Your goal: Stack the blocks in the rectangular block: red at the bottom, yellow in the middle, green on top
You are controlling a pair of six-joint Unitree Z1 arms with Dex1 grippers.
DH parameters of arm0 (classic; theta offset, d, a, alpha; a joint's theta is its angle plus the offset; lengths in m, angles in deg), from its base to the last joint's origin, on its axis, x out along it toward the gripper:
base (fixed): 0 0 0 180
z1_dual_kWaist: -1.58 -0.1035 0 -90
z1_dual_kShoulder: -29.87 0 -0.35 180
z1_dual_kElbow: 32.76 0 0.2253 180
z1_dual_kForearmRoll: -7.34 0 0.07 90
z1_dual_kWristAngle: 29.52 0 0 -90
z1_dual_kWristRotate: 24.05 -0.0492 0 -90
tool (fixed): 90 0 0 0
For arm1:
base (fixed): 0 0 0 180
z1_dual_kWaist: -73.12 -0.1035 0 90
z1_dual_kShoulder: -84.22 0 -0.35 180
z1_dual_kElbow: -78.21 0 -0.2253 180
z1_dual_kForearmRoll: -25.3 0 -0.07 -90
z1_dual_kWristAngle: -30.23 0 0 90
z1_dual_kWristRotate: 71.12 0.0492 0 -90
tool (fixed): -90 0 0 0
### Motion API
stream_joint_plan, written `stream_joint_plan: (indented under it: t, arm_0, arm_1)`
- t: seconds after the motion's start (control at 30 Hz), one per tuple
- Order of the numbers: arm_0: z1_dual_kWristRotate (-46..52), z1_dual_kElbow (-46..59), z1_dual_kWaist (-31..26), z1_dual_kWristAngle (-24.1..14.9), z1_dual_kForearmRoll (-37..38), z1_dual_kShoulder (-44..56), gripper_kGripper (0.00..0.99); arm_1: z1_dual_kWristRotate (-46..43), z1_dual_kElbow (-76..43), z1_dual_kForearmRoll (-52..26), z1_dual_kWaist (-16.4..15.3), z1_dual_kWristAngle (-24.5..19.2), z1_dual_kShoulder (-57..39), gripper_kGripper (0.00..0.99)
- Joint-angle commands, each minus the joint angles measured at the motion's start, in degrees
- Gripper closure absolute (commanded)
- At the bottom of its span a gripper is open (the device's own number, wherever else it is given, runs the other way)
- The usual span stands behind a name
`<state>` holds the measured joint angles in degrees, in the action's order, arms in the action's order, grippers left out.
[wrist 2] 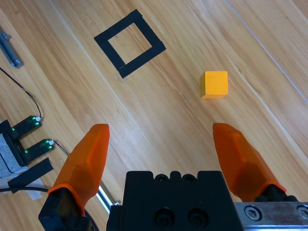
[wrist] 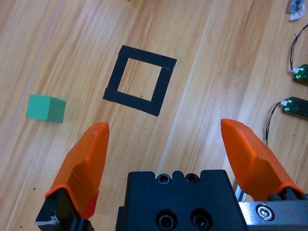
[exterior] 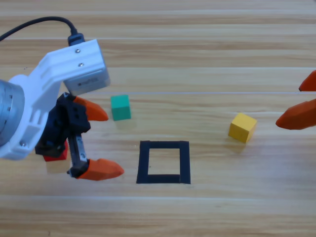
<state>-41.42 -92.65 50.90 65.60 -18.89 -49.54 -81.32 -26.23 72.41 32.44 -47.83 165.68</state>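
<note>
The red cube lies at the left, mostly hidden under my left arm. My left gripper hangs open just right of it, between the cube and the black tape frame. The green cube rests above and left of the frame, close to the upper left jaw. To the right of the frame lies the yellow cube. My right gripper waits open at the right edge. The left wrist view shows the green cube and the frame; the right wrist view shows the yellow cube and the frame.
Bare wood shows inside the frame. Small circuit boards with green lights and thin cables lie off to one side, in the left wrist view and the right wrist view. A black cable runs to the left arm.
</note>
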Motion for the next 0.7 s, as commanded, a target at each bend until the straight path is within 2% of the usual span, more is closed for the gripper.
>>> stream_joint_plan:
  t: [0.03, 0.23, 0.33, 0.37, 0.43, 0.47, 0.5, 0.57, 0.63, 0.7]
  arm_0:
    - [0.32, 0.85, 1.30, -0.63, 0.06, -1.36, 0.000]
    - [0.32, 0.77, 1.30, -0.72, 0.06, -1.28, 0.000]
    - [0.32, 0.68, 1.30, -0.72, 0.06, -1.19, 0.000]
    - [0.32, 0.68, 1.30, -0.72, 0.15, -1.19, 0.000]
    - [0.41, 0.68, 1.30, -0.72, 0.06, -1.19, 0.000]
    - [0.59, 0.77, 1.30, -0.89, 0.15, -1.19, 0.000]
    - [1.03, 0.77, 1.30, -1.24, 0.15, -1.19, 0.000]
    - [4.10, 0.24, 1.30, -4.76, 0.15, -1.01, 0.000]
    - [9.46, -1.34, 1.30, -9.59, -0.29, -0.75, 0.000]
    - [16.41, -4.33, 1.30, -14.95, -2.32, -0.57, 0.000]
  arm_1:
    - [0.00, -1.14, -1.43, -1.16, -0.86, 0.46, 0.045]
    - [0.97, -1.40, -1.61, -1.16, -2.62, 0.28, 0.047]
    - [2.99, -3.51, -4.68, -1.16, -3.94, -0.86, 0.047]
    - [5.01, -4.39, -6.62, -1.16, -6.40, -1.21, 0.047]
    - [11.78, -6.68, -11.54, -1.16, -14.40, -1.39, 0.047]
    - [14.33, -8.17, -14.70, -1.16, -17.12, -1.30, 0.047]
    - [16.44, -9.75, -17.16, -1.16, -18.09, -1.21, 0.047]
    - [17.05, -11.42, -18.48, -1.16, -18.44, -0.95, 0.047]
    - [17.84, -12.92, -19.89, -1.16, -20.38, -0.51, 0.047]
    - [20.74, -12.83, -19.98, -1.16, -20.55, 0.54, 0.047]
